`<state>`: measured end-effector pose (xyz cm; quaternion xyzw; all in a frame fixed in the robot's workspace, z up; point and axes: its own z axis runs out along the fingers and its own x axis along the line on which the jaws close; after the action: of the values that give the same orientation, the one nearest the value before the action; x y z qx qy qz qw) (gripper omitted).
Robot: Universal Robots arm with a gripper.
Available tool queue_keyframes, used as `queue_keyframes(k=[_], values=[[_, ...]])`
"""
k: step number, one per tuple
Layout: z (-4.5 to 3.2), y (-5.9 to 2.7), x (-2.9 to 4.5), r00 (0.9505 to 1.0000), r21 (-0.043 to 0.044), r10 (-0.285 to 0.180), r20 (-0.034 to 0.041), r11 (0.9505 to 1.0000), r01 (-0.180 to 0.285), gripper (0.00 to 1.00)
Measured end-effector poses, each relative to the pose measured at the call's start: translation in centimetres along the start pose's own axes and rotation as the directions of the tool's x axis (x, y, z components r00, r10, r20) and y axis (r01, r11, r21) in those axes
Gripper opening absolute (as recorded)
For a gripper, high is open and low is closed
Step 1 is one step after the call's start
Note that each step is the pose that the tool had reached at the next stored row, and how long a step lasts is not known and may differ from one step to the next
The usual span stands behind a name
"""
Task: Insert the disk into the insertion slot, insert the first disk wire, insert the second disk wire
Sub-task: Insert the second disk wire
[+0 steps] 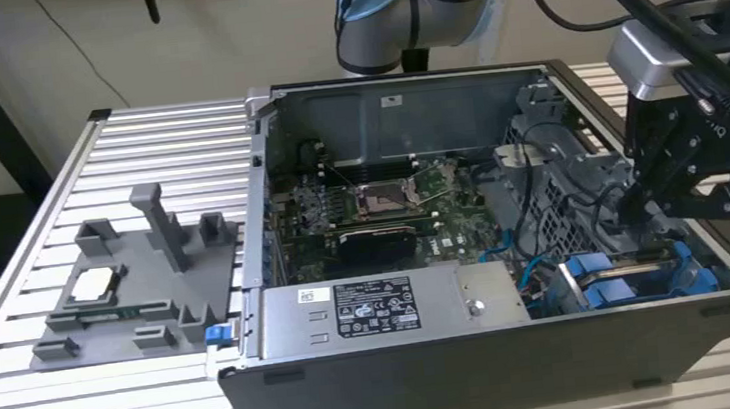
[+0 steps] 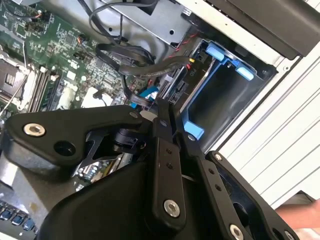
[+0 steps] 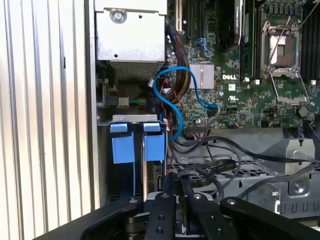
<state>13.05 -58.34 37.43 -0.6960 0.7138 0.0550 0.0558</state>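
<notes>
My gripper hangs over the front right corner of the open computer case, fingers pointing down. In both wrist views its black fingers nearly meet at the tips, so it is almost shut, most likely on something thin between them. Just below the tips, the disk in its bright blue carrier sits down in the insertion slot. The disk's dark edge shows under the blue tab. A blue wire loops from the motherboard toward the disk, and its blue end lies right beside my fingertips. Black wires run to the disk's connector side.
A grey power-supply box lies at the case's front, left of the slot. The motherboard fills the case floor. A perforated metal cage with black cables stands beside my fingers. A grey parts tray sits on the slatted table at the exterior view's left.
</notes>
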Motion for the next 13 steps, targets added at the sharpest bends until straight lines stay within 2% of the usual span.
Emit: queue_keyframes(k=[7, 13], values=[[0.54, -0.11, 0.57, 1.0000, 0.0000, 0.000, -0.0002, 1.0000, 0.000, 0.16], [0.94, -0.58, 1.13, 1.0000, 0.0000, 0.000, 0.0000, 1.0000, 0.000, 0.16]])
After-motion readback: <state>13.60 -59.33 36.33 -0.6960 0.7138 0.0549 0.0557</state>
